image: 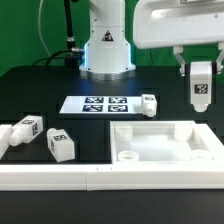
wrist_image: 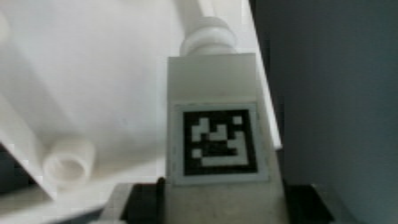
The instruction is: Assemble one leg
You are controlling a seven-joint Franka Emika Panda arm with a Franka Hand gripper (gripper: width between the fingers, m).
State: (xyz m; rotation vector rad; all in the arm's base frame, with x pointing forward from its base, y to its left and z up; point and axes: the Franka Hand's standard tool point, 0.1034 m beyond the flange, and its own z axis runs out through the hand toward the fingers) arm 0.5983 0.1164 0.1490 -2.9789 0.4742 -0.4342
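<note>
Leg (image: pixel 200 95): stubby white plastic peg-block, square body, matte, b/w tag on the face toward the wrist cam, narrower round peg at its lower end (wrist_image: pixel 210 40). Clamped in gripper (image: pixel 200 72), jaws closed on its upper part, dark fingers (wrist_image: pixel 128 203) either side. Held clear in the air above the panel (image: pixel 165 132), toward the panel's side on the exterior view's right, long axis vertical, peg pointing down at it. Panel: large flat white square, raised rim, smooth plastic. Wrist view shows panel surface under the leg w/ dark table (wrist_image: pixel 338 80) past the rim, so the leg prob. hangs near the panel's edge. Socket boss (wrist_image: pixel 68 160): short round collar w/ hole on the panel floor, sits off to one side of the leg's axis, not under the peg. Judgement: next move needs a sideways shift to line the peg w/ the socket, then straight descent; tilt would jam it. Loose legs (image: pixel 58 143): two lie well apart from the panel on the exterior view's left, one (image: pixel 150 103) just beyond the panel's far rim. Marker board (image: pixel 100 104): flat, beyond the panel, beside that third leg.
</note>
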